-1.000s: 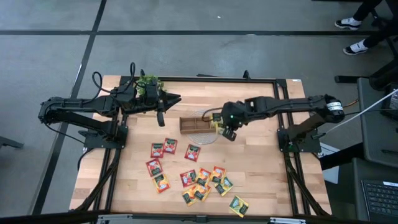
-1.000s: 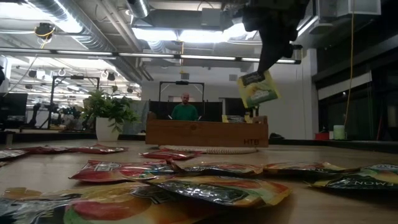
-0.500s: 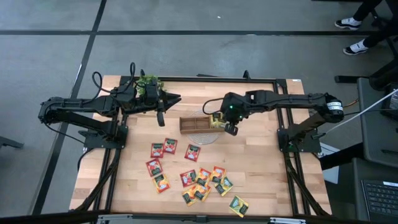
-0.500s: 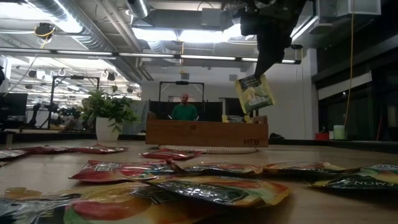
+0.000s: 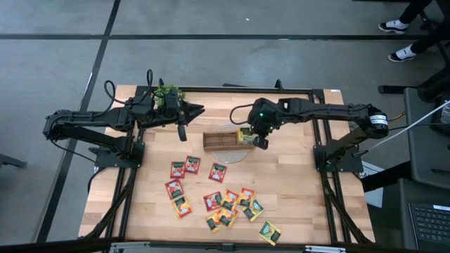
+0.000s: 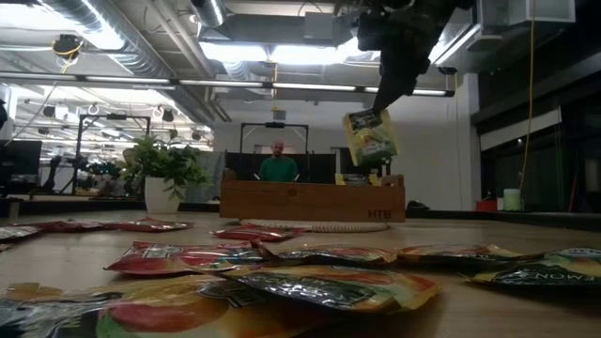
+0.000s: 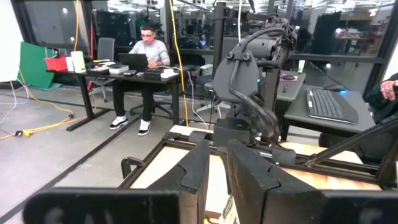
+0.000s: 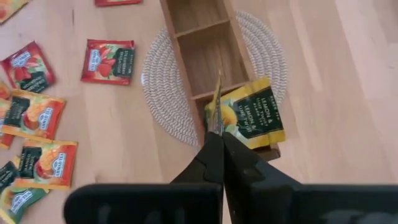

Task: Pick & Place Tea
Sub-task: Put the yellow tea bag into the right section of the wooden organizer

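While pinched below right hand point(image 8: 217, 138), yellow-green sachet point(image 8: 216, 107).

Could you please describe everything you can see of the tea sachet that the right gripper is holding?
The yellow-green sachet is a small, flat, glossy square packet, pinched edge-on at one border by the shut right gripper. In the low view it hangs tilted in the air above the wooden tray, touching nothing but the fingers. It is over the tray's end compartment, where another lemon sachet already lies.

Yellow-green sachet point(image 8: 219, 106) airborne; other sachets point(image 5: 218, 202) scattered flat on table.
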You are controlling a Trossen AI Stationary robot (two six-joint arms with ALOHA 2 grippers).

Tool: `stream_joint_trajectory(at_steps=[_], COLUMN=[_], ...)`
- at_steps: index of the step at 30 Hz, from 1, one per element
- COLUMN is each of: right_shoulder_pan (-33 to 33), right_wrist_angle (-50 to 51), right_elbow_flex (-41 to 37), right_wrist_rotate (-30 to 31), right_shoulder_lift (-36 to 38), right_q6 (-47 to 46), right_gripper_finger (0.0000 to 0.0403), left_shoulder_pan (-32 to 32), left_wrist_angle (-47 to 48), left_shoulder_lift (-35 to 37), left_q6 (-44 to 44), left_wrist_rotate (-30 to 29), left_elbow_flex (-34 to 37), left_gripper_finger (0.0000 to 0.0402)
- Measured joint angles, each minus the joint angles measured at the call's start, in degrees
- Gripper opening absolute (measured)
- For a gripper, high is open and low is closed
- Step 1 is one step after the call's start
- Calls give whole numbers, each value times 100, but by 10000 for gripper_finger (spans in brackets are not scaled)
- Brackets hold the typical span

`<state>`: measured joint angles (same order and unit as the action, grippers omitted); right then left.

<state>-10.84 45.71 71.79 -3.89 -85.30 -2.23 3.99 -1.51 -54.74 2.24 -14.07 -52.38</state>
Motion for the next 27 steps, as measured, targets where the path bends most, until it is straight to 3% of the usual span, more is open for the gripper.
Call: stream_joint_trajectory(at_steps=[15, 27], right_shoulder_pan=[-257, -421], right_wrist_angle=[-155, -291], right_elbow_flex=[0, 0], right_wrist_rotate=[-235, -782], right_shoulder_lift=[0, -210], right_q6=[598, 1035], right_gripper_finger=[0, 0], left_shoulder_pan=[0, -2], left_wrist_angle=[1, 1], left_shoulder_lift=[1, 0], left_q6=[0, 0], left_wrist_rotate=[-2, 0], left_elbow_flex=[0, 0], left_gripper_finger=[56, 56])
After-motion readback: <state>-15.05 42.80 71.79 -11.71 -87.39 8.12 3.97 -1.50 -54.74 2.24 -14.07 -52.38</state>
